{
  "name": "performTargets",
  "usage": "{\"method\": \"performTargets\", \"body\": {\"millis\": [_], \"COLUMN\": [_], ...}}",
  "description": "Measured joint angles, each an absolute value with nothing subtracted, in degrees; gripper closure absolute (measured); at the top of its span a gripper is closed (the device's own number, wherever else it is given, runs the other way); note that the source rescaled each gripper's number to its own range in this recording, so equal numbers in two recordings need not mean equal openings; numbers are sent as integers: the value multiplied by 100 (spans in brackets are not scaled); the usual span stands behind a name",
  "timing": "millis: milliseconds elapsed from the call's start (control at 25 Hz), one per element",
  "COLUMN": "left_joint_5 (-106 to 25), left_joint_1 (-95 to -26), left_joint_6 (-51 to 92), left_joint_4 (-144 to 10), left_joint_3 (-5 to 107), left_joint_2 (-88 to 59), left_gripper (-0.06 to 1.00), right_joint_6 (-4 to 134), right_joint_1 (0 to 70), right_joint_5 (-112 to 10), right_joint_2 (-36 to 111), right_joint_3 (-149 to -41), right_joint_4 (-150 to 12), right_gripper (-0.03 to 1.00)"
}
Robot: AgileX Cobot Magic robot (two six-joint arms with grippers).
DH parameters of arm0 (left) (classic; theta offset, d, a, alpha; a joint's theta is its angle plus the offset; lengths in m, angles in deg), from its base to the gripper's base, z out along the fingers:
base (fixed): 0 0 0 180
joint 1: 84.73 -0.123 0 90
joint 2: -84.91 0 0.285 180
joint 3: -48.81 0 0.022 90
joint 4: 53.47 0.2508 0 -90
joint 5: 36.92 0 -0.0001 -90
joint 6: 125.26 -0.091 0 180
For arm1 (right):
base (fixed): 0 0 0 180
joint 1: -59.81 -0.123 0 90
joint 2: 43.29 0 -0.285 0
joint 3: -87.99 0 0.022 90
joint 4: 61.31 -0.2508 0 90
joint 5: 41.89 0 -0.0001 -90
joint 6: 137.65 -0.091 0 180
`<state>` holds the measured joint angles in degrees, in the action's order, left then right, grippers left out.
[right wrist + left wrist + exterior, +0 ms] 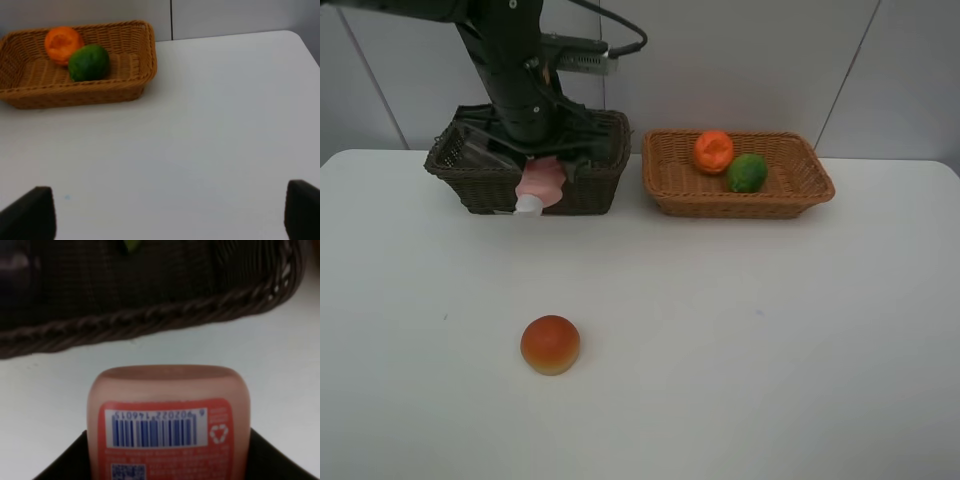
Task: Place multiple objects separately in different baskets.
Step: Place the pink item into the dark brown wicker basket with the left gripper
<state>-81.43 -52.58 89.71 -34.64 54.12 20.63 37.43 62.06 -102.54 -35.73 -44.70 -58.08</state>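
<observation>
Overhead view: the left arm reaches down over the dark brown wicker basket (470,185) at the far left of the white table (740,350). Its left gripper (542,180) is clamped on the pink tube (541,184), which hangs at the basket's near wall with its white cap (527,205) pointing down and to the left, above the tabletop. Whether the tube touches the basket wall cannot be told.

Left wrist view: the pink tube (167,425) fills the lower centre, its barcode label facing the camera, held between dark jaws at either side; the braided rim of the dark basket (150,315) runs beyond it.

At the far right, just beside the dark basket, stands the light tan wicker basket (790,195). It holds the orange (713,151) and the green lime-like fruit (747,173), touching each other.

The red-orange peach-like fruit (550,344) sits alone on the near left of the table, well apart from both baskets.

Right wrist view: the right gripper (170,215) is spread wide and empty above bare table, with the tan basket (140,75), orange (63,44) and green fruit (88,62) beyond.
</observation>
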Motion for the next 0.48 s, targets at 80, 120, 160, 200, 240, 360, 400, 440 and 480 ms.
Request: {"method": "performTargets", "body": {"millis": [80, 120, 160, 200, 240, 360, 400, 440, 480], "left_joint_5": [-7975, -7883, -7756, -7611, -7485, -6882, -6683, -6431, -6164], "left_joint_1": [-5422, -5511, -5628, -5754, -5878, -6202, -6284, -6377, -6463], "left_joint_6": [8971, 8971, 8971, 8971, 8971, 8971, 8971, 8971, 8971], "left_joint_4": [-3209, -3113, -3029, -2970, -2939, -2831, -2806, -2767, -2732], "left_joint_3": [5412, 5412, 5412, 5412, 5412, 5412, 5412, 5412, 5412], "left_joint_2": [1937, 1914, 1911, 1911, 1911, 1911, 1911, 1925, 1948], "left_gripper": [30, 30, 30, 30, 30, 30, 30, 30, 30], "right_joint_6": [3743, 3743, 3743, 3743, 3743, 3743, 3743, 3743, 3743], "right_joint_1": [6206, 6206, 6206, 6206, 6206, 6206, 6206, 6206, 6206], "right_joint_5": [-10254, -10254, -10254, -10254, -10254, -10254, -10254, -10254, -10254], "right_joint_2": [-3573, -3573, -3573, -3573, -3573, -3573, -3573, -3573, -3573], "right_joint_3": [-4470, -4470, -4470, -4470, -4470, -4470, -4470, -4470, -4470], "right_joint_4": [-5808, -5808, -5808, -5808, -5808, -5808, -5808, -5808, -5808], "right_gripper": [-1, -1, -1, -1, -1, -1, -1, -1, -1]}}
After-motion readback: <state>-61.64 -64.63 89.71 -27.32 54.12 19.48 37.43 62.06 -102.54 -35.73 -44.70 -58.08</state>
